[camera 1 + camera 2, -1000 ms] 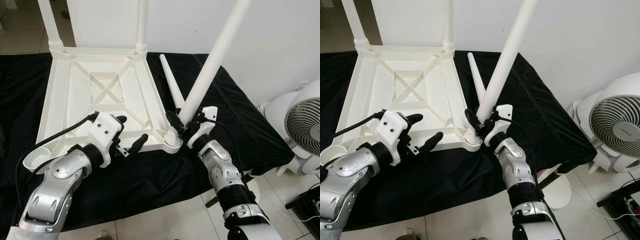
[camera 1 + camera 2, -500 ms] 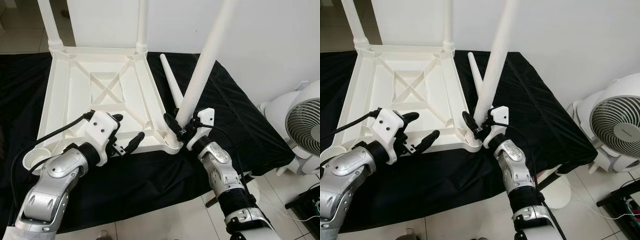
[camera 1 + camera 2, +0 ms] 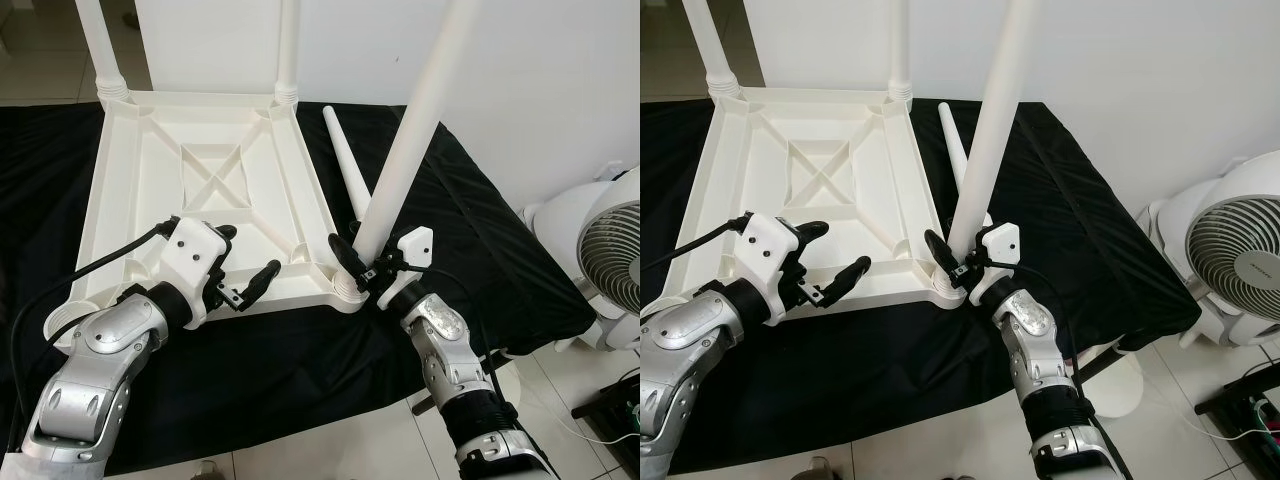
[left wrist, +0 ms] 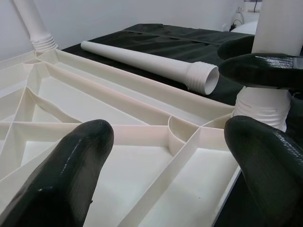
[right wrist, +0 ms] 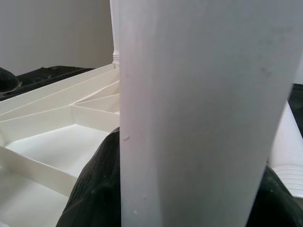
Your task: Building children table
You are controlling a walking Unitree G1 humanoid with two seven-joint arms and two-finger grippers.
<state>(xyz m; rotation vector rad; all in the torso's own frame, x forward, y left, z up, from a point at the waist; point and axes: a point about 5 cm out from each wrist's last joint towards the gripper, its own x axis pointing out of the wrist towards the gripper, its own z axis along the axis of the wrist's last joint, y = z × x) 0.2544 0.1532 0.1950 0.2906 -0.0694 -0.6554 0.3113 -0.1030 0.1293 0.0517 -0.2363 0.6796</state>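
Two silver, jointed arms with black ribbed wrist collars; white camera housings with small screws; black cables; left gripper (image 3: 249, 268) and right gripper (image 3: 356, 263) with glossy black fingers (image 4: 66, 170).

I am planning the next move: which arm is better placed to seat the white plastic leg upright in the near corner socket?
Right. The right tool is shut on the white plastic leg above the corner socket; the left tool is open over the white tabletop underside.
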